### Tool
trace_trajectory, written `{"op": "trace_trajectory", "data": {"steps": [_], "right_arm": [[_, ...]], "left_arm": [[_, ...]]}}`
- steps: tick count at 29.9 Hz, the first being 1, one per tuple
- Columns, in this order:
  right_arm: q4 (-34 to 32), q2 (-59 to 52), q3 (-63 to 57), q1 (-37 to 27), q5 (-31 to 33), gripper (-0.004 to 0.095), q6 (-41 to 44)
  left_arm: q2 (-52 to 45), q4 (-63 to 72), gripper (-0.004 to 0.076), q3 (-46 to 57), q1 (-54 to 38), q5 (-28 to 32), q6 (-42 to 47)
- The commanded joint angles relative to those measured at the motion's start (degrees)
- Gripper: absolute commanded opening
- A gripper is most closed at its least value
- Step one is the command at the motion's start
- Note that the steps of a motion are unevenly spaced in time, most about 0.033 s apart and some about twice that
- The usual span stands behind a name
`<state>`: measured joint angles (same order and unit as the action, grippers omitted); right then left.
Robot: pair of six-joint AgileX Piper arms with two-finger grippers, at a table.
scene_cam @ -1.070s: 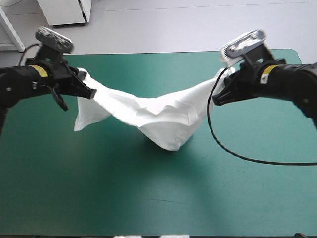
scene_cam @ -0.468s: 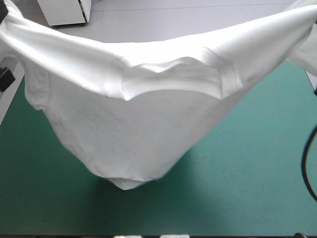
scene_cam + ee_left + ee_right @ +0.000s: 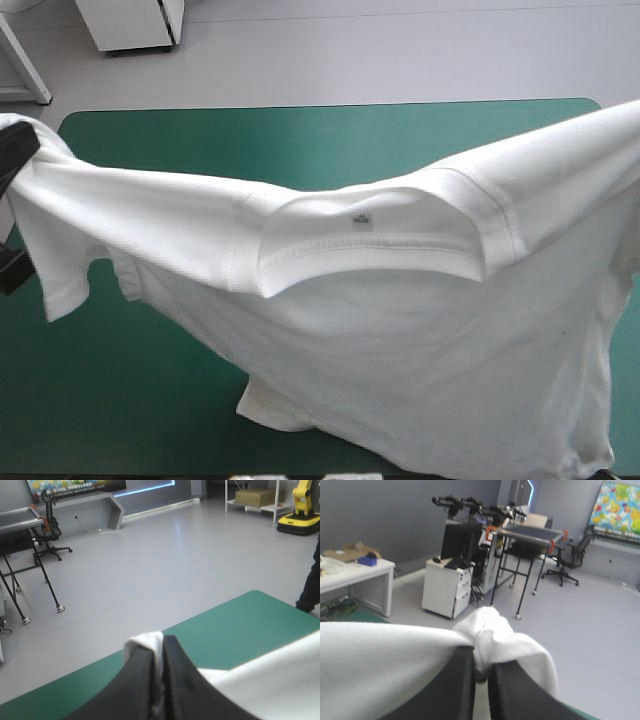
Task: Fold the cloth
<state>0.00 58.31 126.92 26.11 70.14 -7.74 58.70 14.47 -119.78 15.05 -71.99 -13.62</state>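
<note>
Compared with a moment before, the T-shirt [image 3: 400, 340] sits lower in the high view. The desk's [image 3: 300, 140] far edge shows above it again, and the collar [image 3: 370, 245] with its little label now faces the camera.

It hangs in the air, stretched by the shoulders between the two arms, so its long axis runs left to right across the desk. The body sags down toward the near edge. The right end rides higher than the left (the shoulder line clearly tilts).

Left gripper [image 3: 163, 644]: fingers pressed together on a pinch of white fabric, desk well below them. Right gripper [image 3: 481, 669]: same deal, fingers clamped with a bunched wad of cloth spilling over the tips. The left sleeve [image 3: 60, 285] dangles free just under the left grip. Can't tell whether the lowest hem is brushing the desk or just clearing it.

My guess is the next step is laying it out flat. That hinges on the cloth hanging below both sets of fingers, toward the near edge, so the right arm would have further to come down.
</note>
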Motion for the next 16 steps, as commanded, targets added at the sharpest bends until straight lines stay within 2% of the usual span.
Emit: {"op": "trace_trajectory", "data": {"steps": [1,10,16], "right_arm": [[-6.4,2.1,-4.9,-0.4,-5.6,-0.0013,0.3],[-23.9,14.8,-11.7,-0.4,-7.9,-0.0017,3.5],[-26.8,27.1,-10.0,-0.7,-8.9,-0.0017,3.9]], "left_arm": [[3.1,0.0,-0.0009,0.2,0.0,3.1,0.7],[16.5,1.7,-0.0009,-0.2,0.0,14.3,-1.5],[24.0,-1.7,-0.0009,-0.2,0.0,23.7,-2.5]]}}
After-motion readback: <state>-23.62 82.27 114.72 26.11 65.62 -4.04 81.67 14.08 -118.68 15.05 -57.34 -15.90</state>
